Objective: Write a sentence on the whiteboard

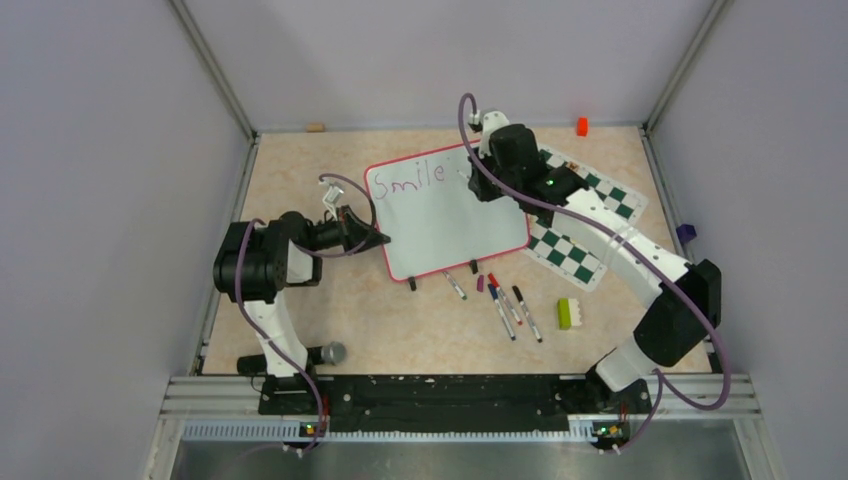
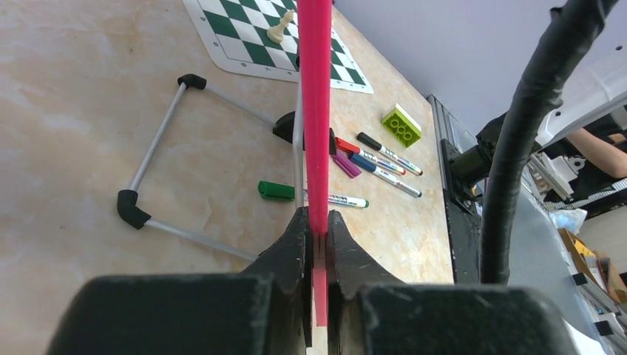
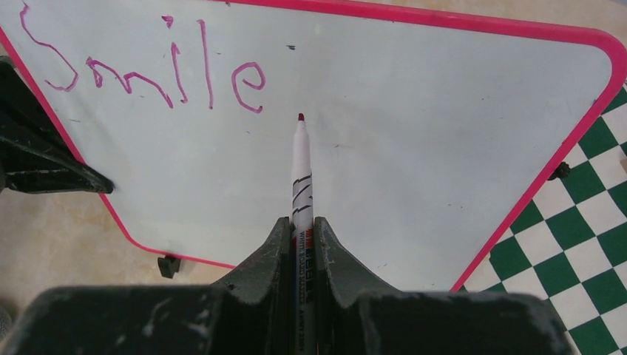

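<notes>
The glossy white whiteboard [image 1: 450, 225] with rounded corners and a thin red-pink rim lies at the middle of the beige counter [image 1: 300, 180]. Its right side overlaps a green-and-white chequered chess mat [image 1: 590, 225]. Purple-magenta handwritten lettering [image 3: 148, 70] along the board's far edge reads "Smile".

Left arm: it rises from the near left corner of the counter, folds at the elbow and reaches rightward and level to the board's left edge. The left gripper [image 2: 318, 222] is clamped on the red-pink rim, seen edge-on in the wrist view.

Right arm: it stretches from the near right corner diagonally over the chess mat, with its wrist bent down above the board's far right corner. The right gripper [image 3: 299, 225] is closed on a slim white marker [image 3: 302, 170]. The marker's red tip points at the board just right of and below the final "e"; whether it touches the surface cannot be told.
</notes>
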Robot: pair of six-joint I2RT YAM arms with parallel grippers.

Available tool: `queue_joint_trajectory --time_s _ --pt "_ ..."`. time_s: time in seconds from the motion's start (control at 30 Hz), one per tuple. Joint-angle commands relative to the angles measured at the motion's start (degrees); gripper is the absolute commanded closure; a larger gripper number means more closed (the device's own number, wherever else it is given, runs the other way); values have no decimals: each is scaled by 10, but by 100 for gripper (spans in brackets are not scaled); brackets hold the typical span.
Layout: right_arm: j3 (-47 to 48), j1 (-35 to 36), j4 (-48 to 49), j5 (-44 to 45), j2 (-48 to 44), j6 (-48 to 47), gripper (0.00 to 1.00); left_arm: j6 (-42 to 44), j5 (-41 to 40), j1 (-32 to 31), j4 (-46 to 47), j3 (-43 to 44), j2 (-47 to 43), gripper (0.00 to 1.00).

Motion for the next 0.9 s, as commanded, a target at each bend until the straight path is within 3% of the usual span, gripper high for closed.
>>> queue_joint_trajectory --time_s 0.0,0.87 --pt "35 -6 11 -15 0 9 100 15 6 2 68 19 7 100" --pt "55 -7 -8 -5 46 14 100 7 10 2 68 23 10 100"
